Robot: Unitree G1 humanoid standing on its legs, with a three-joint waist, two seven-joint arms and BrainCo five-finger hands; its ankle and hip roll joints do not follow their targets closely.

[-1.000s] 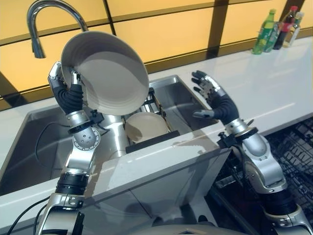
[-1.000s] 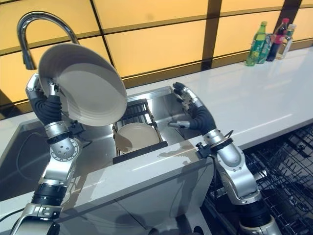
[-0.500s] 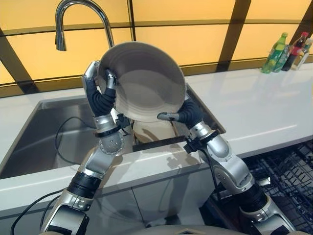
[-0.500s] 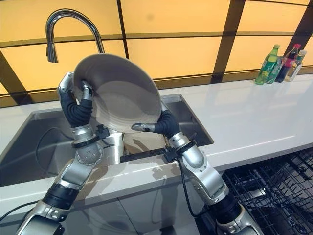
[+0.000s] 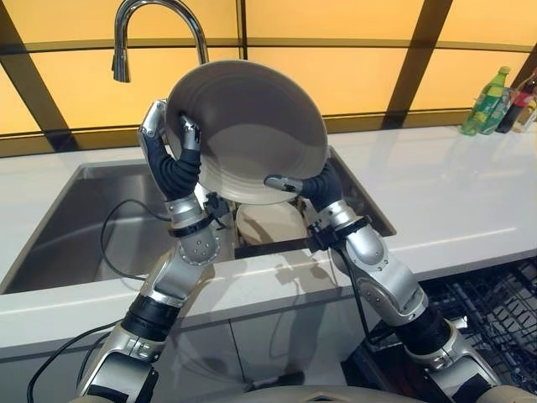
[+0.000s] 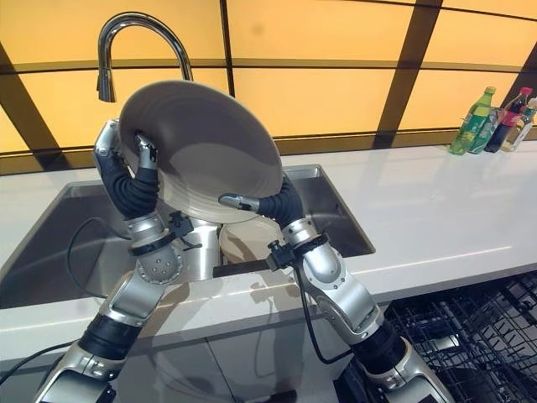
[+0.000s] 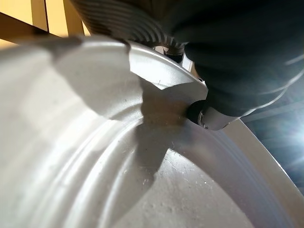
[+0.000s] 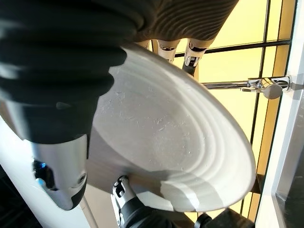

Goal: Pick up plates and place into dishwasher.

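A large white plate (image 5: 252, 130) is held tilted above the sink, its hollow side facing me. My left hand (image 5: 172, 159) is shut on its left rim, thumb on the front and fingers behind; up close the thumb (image 7: 209, 114) presses on the rim. My right hand (image 5: 315, 185) is open around the lower right rim, thumb laid across the plate's face and fingers behind it. The right wrist view looks along that plate (image 8: 175, 133). A second white plate (image 5: 268, 222) stands in a dark rack in the sink, just below the raised one.
The steel sink (image 5: 75, 227) lies under a curved tap (image 5: 159, 25). A white counter (image 5: 436, 185) runs to the right, with bottles (image 5: 487, 101) at its far end. The open dishwasher's dark wire rack (image 5: 495, 311) sits low at the right.
My right hand, open and away from the plate a second ago, has come over to the plate's lower right rim, still open. The camera has swung; the left hand keeps its hold.
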